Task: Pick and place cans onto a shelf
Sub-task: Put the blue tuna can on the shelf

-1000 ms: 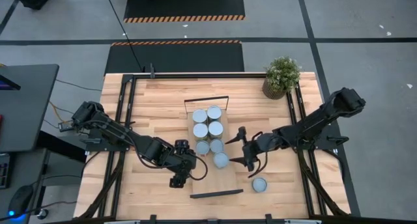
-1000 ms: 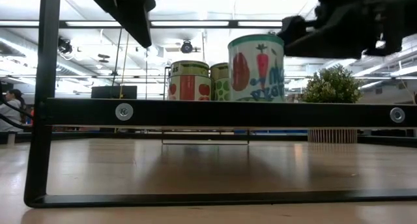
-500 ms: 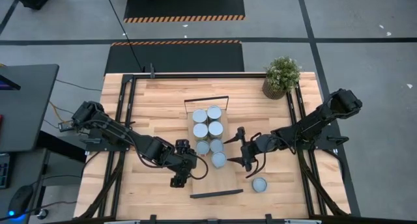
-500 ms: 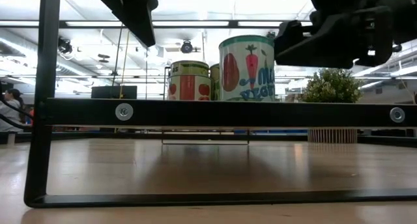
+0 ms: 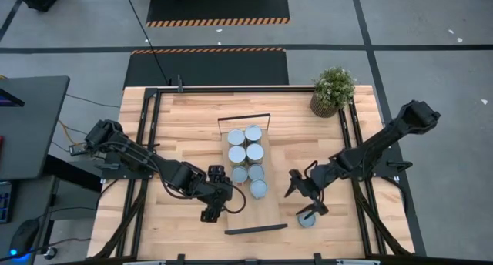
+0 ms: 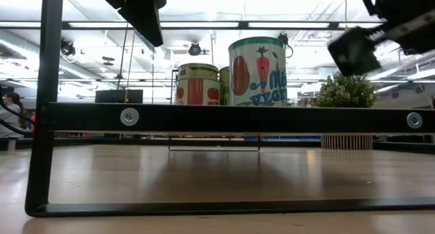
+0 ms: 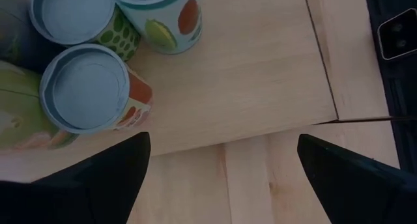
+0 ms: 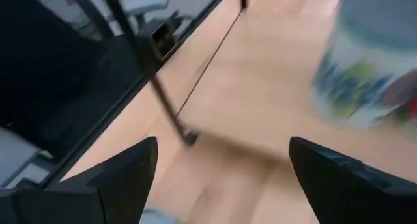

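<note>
Seven cans (image 5: 246, 153) stand upright in two rows on the light-wood shelf (image 5: 253, 213). The nearest of them (image 5: 259, 189) shows in the low view (image 6: 257, 71). An eighth can (image 5: 306, 219) stands on the table, right of the shelf's near end. My right gripper (image 5: 303, 201) is open, above and just beyond this loose can, touching nothing; its wrist view (image 8: 223, 140) is blurred and shows a can (image 8: 371, 61). My left gripper (image 5: 221, 209) is open and empty over the shelf's left edge; its wrist view (image 7: 221, 139) shows cans (image 7: 88, 87) below it.
A potted plant (image 5: 333, 89) stands at the table's far right. Thin black frames close the shelf's far end (image 5: 244, 117) and near end (image 5: 256, 229). Black rails (image 5: 348, 134) run along the table's sides. Bare board lies between the nearest can and the near frame.
My right gripper first moved a little toward the table's left beside the nearest shelf can, which slid slightly left. It then drew back toward the table's right and near edge, ending by the loose can. It has stayed open.
</note>
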`<state>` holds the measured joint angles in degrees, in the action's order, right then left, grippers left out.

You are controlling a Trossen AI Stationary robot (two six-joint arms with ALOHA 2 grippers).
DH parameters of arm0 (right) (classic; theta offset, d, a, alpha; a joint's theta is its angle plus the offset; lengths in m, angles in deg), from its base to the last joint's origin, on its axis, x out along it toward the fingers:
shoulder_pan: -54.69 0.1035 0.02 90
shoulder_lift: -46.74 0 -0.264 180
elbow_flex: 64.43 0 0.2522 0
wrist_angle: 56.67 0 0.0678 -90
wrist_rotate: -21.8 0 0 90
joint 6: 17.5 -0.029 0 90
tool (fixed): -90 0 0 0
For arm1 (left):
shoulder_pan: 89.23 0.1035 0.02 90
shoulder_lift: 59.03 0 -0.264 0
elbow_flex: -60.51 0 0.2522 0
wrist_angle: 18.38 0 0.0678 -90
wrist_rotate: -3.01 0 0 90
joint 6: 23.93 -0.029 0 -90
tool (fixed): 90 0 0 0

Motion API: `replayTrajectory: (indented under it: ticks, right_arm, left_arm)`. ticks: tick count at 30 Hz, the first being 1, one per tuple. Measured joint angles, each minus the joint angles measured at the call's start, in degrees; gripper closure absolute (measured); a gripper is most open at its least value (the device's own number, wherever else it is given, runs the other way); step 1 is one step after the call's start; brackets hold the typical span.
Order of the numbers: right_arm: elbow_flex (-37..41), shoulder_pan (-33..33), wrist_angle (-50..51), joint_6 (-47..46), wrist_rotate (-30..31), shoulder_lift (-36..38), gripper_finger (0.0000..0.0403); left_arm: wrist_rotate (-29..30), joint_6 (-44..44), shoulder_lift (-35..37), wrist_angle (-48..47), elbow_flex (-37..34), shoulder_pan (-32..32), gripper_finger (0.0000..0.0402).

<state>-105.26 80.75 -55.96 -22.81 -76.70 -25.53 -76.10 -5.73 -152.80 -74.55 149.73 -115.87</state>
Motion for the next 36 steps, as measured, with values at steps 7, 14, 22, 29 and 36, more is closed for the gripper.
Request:
replayTrajectory:
  ticks: [7,14,22,29,36]
  right_arm:
    - [3.68,5.55,-4.29,-7.29,2.76,-3.21,0.0049]
    - [3.71,13.33,-3.55,-7.76,9.99,-8.75,0.0049]
    - [3.66,19.66,-5.38,-9.46,20.32,-11.69,0.0053]
    - [2.76,22.38,-5.99,-9.36,23.36,-9.28,0.0054]
    - [2.76,24.68,-5.29,-9.97,22.14,-10.95,0.0054]
  left_arm:
    - [0.04,-0.68,0.0,0.05,-0.02,0.24,0.0008]
    - [0.04,-2.06,0.0,0.54,-0.02,1.78,0.0008]
    - [-1.33,2.48,-0.02,0.59,-0.02,1.53,0.0008]
    - [-1.56,5.58,-0.02,0.65,-0.02,0.71,0.0008]
    - [-1.53,8.22,-0.07,0.76,-0.02,0.71,0.0008]
